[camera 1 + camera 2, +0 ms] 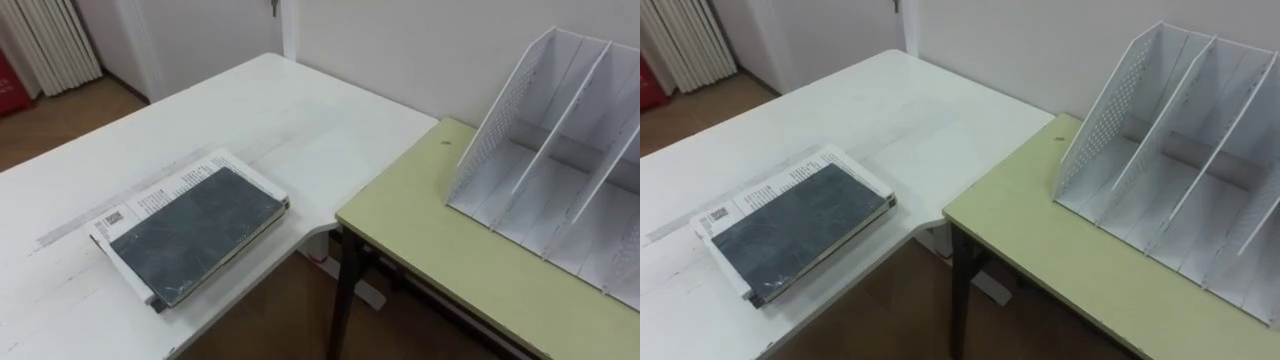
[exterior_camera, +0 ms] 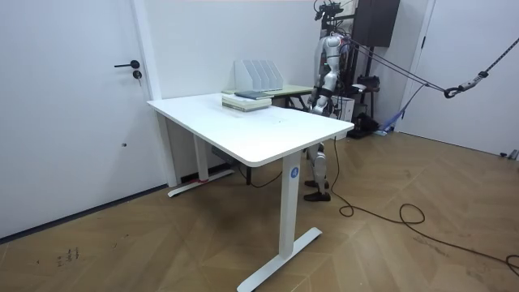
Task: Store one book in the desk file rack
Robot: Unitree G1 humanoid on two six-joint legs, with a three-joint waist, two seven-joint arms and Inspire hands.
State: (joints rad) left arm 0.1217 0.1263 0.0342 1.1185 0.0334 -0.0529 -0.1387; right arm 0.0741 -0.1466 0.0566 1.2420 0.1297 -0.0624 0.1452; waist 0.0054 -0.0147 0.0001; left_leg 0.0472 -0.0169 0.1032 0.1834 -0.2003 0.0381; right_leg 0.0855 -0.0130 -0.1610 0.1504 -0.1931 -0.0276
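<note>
Dark book [image 1: 195, 228] lying flat on a white printed book [image 1: 170, 185] at the white table's [image 1: 300, 130] edge, well apart from the file rack [image 1: 560, 150] on your green desk [image 1: 450, 260], robot beside it, hands [image 2: 316, 103] low, too small for you to tell their state.

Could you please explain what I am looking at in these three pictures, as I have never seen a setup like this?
This is a two-legged humanoid robot doing housework. Two pictures come from the stereo camera on its head, looking down; the third comes from a camera standing in the room, where the robot stands behind the white desk. On the desk lies a dark book on top of a white printed one. Alongside, on a green table, stands a white file rack, its visible slots empty. Nothing touches the books yet.
</note>
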